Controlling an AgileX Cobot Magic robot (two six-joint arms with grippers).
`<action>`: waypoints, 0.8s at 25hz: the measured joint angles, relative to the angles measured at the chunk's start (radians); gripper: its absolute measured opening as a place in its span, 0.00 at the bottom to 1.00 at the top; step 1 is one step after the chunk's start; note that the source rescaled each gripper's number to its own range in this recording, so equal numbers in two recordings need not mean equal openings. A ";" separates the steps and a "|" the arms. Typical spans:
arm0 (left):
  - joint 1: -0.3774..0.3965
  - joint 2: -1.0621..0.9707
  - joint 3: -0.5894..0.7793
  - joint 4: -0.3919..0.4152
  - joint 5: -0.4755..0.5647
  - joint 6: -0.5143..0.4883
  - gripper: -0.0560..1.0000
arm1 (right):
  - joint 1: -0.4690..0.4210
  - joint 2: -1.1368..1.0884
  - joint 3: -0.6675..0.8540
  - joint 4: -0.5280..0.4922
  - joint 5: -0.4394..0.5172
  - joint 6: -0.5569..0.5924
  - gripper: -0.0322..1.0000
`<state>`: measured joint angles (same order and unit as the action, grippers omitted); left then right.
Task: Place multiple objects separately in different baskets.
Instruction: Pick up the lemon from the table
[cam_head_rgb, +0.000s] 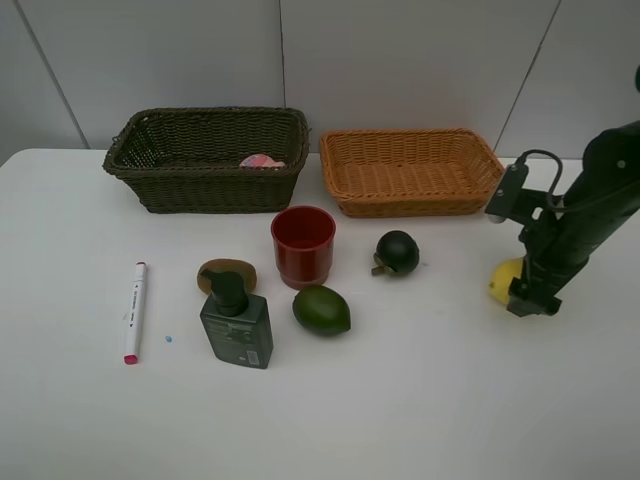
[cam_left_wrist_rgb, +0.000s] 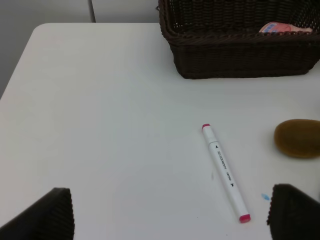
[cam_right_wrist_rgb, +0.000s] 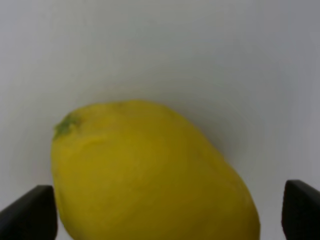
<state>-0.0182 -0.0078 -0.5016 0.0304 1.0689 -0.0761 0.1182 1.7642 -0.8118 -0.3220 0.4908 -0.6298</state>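
Fingers of the right gripper stand spread wide on either side of the yellow lemon and do not clamp it; the fruit lies on the table between the dark tips, its skin finely dimpled, with a small green stem scar at one end. Those of the left gripper are likewise parted wide, hovering over bare tabletop with the marker lying beyond them. In the high view, taking the red cup as the centre of the dial, the white table is smooth and matt. At 11 o'clock sits the deep, dark olive-brown wicker basket, rectangular and coarsely woven, and a pink bottle lies inside it near its right end. At 1 o'clock stands the shallower, light orange-tan wicker basket, more finely woven. The dark green pump bottle stands upright at 7 o'clock; its label carries pale print too small to read. The red cup is smooth, round and slightly tapered. The green avocado, glossy and oval, lies just at 5 o'clock, and the lemon lies far out at 3 o'clock. The dark round fruit with a short stem sits at 3 o'clock, near the cup. The brown kiwi rests at 9 o'clock, just behind the pump head. The white marker, pink-capped at both ends, lies far out at 8 o'clock; its black lettering is not legible.
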 joint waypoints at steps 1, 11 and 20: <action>0.000 0.000 0.000 0.000 0.000 0.000 1.00 | 0.000 0.004 0.000 0.000 -0.006 0.000 0.98; 0.000 0.000 0.000 0.000 0.000 0.000 1.00 | 0.000 0.047 -0.001 0.001 -0.016 -0.001 0.98; 0.000 0.000 0.000 0.000 0.000 0.000 1.00 | 0.000 0.047 -0.001 0.012 -0.024 -0.001 0.89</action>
<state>-0.0182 -0.0078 -0.5016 0.0304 1.0689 -0.0761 0.1182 1.8108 -0.8125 -0.3098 0.4667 -0.6310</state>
